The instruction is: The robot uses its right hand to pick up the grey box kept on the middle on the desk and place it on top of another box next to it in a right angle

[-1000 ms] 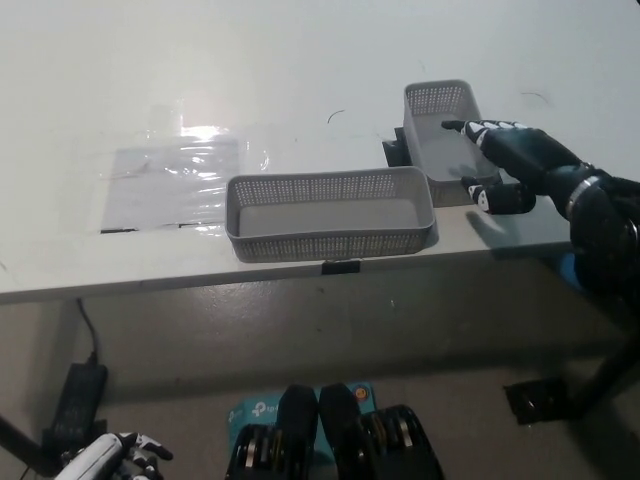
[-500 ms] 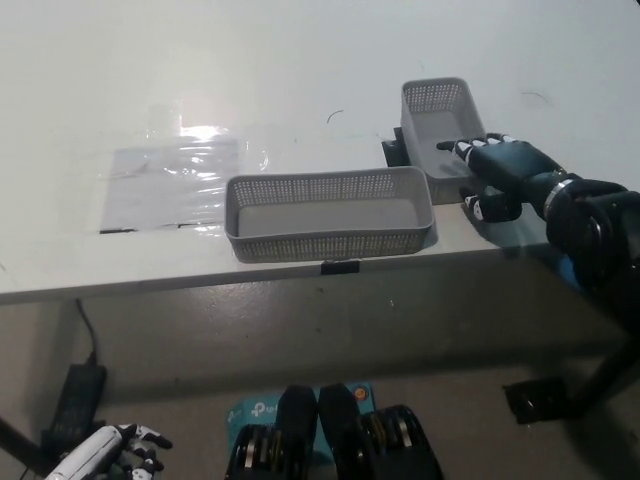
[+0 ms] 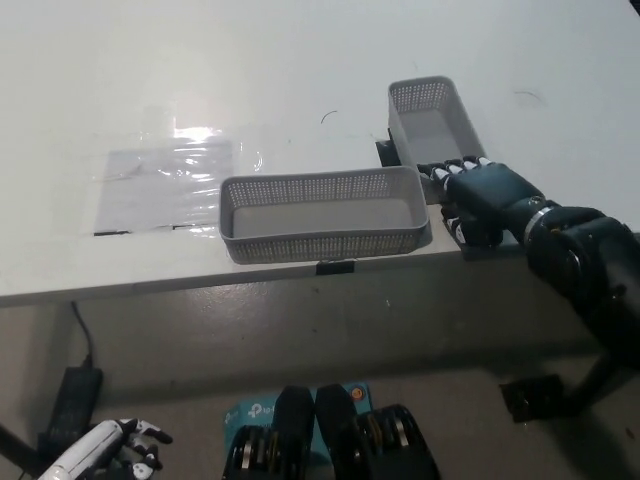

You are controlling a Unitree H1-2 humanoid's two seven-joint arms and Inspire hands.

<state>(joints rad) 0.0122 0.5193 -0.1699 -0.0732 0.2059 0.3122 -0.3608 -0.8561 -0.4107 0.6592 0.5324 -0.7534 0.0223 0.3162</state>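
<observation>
A long grey mesh box [image 3: 320, 215] lies crosswise near the front edge of the white desk [image 3: 300, 60]. A second grey mesh box [image 3: 428, 118] lies lengthwise at its right end, at a right angle to it, and both rest on the desk. My black right hand [image 3: 478, 198] covers the near end of this second box and hides its near wall. How firmly it holds the box does not show. My white left hand [image 3: 110, 448] hangs low at the bottom left, below the desk, fingers apart and holding nothing.
A clear plastic sheet [image 3: 165, 180] lies on the desk to the left of the boxes. A small black clip [image 3: 335, 267] sits on the desk's front edge. On the floor are a black power adaptor [image 3: 68, 398] and a blue carton [image 3: 250, 410].
My right hand has moved down at the near end of the right-hand box. The whole picture has shifted slightly. The right-hand box has moved slightly left on the desk.
</observation>
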